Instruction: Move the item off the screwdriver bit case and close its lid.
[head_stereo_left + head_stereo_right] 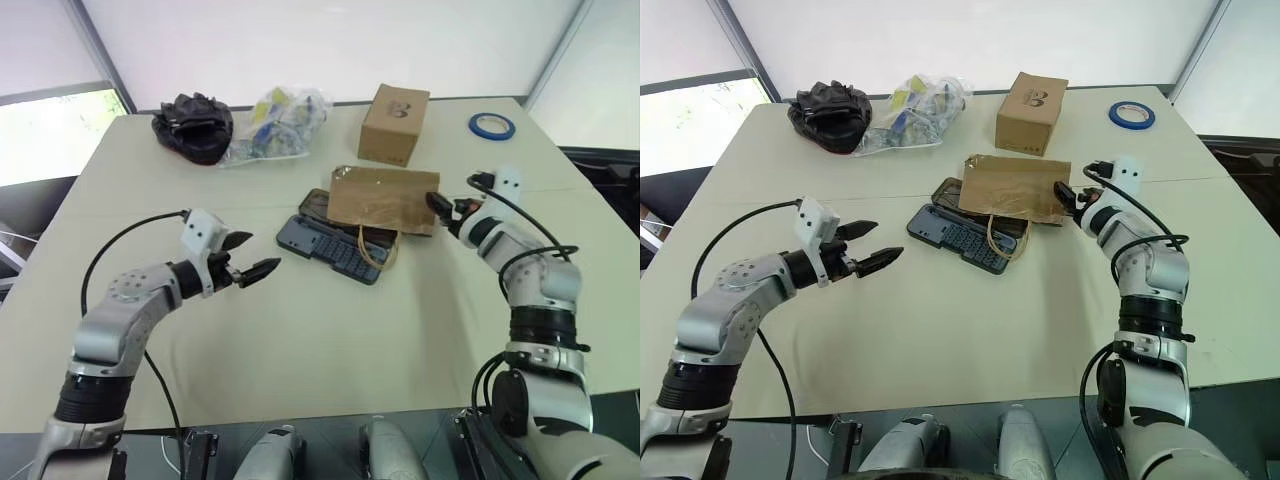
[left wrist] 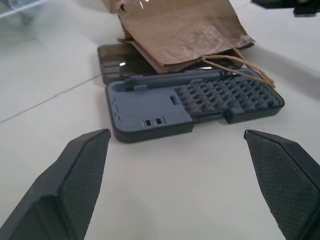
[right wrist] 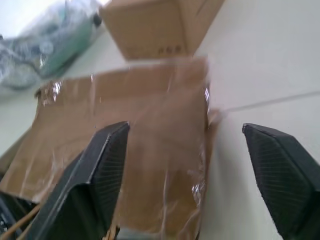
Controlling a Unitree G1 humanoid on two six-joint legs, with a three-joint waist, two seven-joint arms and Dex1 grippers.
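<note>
In the head views, the open case (image 1: 335, 245) is seen near the middle of the table (image 1: 300, 340), with the paper bag (image 1: 384, 198) laid across its far half, so that most of the lid (image 1: 312, 205) is hidden. The bag's string handles (image 1: 1002, 243) are draped over the bit slots. The left gripper (image 1: 252, 258) is held wide open, apart from the case's left end. The right gripper (image 1: 1068, 196) is placed at the bag's right edge; its spread is hard to judge here. Bare table is left along the near edge.

In the left wrist view, the case's near rim is shown clear, and its far right corner is covered by the bag.

In the right wrist view, the right fingers (image 3: 95, 170) are parted around the bag's edge, which is not pinched. The cardboard box (image 3: 155, 22) behind is cut off.
</note>
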